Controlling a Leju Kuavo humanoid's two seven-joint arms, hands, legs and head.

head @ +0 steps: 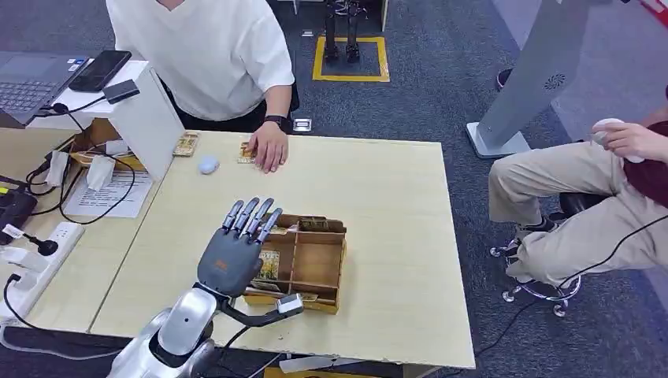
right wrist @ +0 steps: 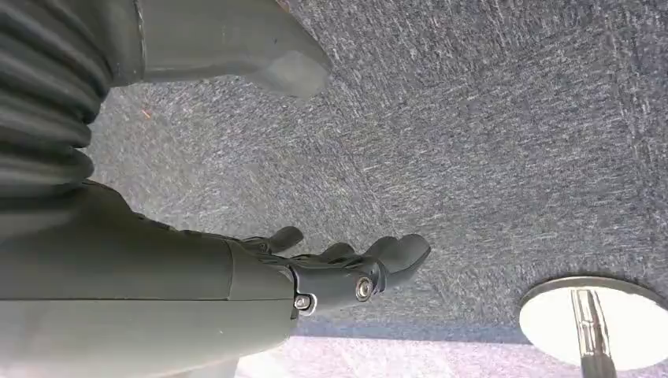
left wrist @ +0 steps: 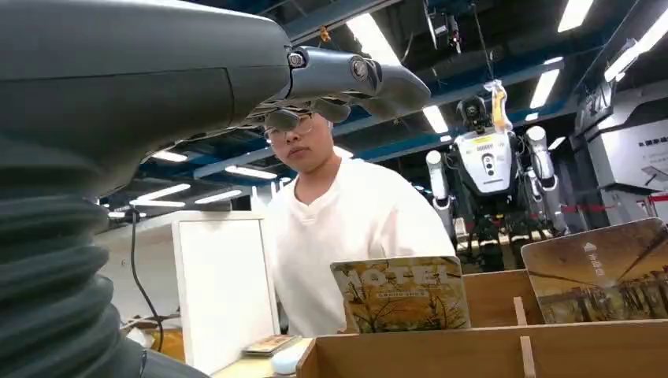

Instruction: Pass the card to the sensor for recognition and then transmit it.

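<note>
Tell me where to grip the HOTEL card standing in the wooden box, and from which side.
Grip the HOTEL card by its top edge, coming from above. It stands upright in the box with its lower part behind the wall, so only the top is free. The left hand hovers open over the box.

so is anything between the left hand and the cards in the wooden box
Nothing visible. The left hand hovers open over the near left part of the wooden box, and the cards stand upright in its compartments with open tops. Only the low divider walls sit beside them.

Grey carpet floor [head: 441, 94]; pale wooden table [head: 394, 205]; ceiling strip lights [left wrist: 370, 31].
</note>
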